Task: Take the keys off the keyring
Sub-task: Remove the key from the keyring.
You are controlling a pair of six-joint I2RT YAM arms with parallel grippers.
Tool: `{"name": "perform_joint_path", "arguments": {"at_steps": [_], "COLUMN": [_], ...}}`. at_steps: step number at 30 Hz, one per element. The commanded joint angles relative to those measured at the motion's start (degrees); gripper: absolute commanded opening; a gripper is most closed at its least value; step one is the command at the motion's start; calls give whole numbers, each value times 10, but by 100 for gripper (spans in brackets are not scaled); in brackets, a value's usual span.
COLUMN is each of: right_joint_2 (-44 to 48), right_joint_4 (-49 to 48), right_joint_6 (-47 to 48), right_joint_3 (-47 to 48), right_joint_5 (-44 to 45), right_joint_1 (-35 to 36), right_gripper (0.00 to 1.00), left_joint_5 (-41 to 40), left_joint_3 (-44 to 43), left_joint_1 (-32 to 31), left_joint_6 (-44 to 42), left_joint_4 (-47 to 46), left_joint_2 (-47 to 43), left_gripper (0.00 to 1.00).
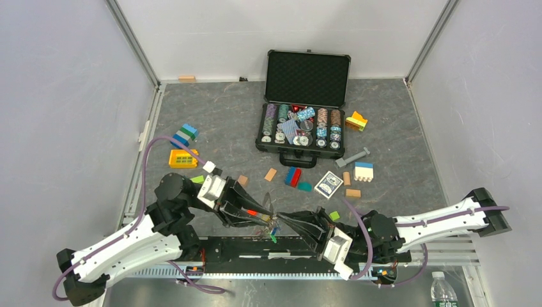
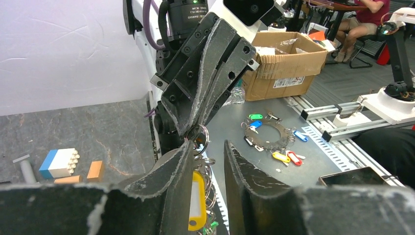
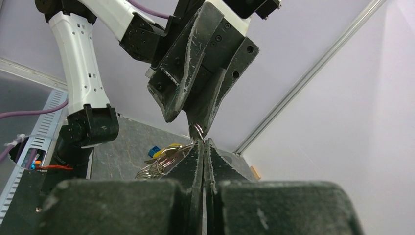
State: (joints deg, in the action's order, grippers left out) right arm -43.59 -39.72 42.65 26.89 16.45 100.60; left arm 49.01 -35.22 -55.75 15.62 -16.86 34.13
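Soft, even overhead light fills the top view. The dark grey stone-patterned tabletop [image 1: 217,115] carries only faint, short shadows, and the wide lens splays the silver aluminium corner posts [image 1: 131,41] outward. On the left wrist camera a bright white wall panel [image 2: 58,49] washes out, and the black left gripper [image 2: 208,147] goes soft along the bottom edge. On the right wrist camera the left gripper stands dark against a pale backlit wall [image 3: 318,98], and the thin silver wire keyring [image 3: 195,130] catches a small glint.
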Motion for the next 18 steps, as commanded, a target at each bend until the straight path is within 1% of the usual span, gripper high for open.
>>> {"name": "perform_joint_path", "arguments": {"at_steps": [1,5,9,10,12,15,18], "right_joint_2": [-1,-5,-10,-11,-16,-22,-28], "right_joint_4": [-87,-105,-116,-118,-122,-125,-125], "right_joint_6": [-16,-24,-34,-36,-41,-54,-63], "right_joint_3": [19,16,14,14,14,15,17], "right_joint_5": [26,40,48,48,50,57,62], "right_joint_1": [-1,-1,-1,-1,-2,-1,-1], "right_gripper": [0,0,0,0,0,0,0], "left_joint_5": [-1,-5,-9,-11,-17,-22,-35], "left_joint_3": [-7,-5,-2,-3,-2,0,3], "left_joint_1": [-1,-1,-1,-1,-1,-1,-2], "left_joint_6": [-1,-1,-2,-2,-3,-7,-15], "left_joint_4": [-20,-20,-20,-20,-20,-20,-20], "left_joint_2": [-1,-2,-2,-3,-4,-6,-10], "left_gripper": [34,27,26,28,35,41,44]}}
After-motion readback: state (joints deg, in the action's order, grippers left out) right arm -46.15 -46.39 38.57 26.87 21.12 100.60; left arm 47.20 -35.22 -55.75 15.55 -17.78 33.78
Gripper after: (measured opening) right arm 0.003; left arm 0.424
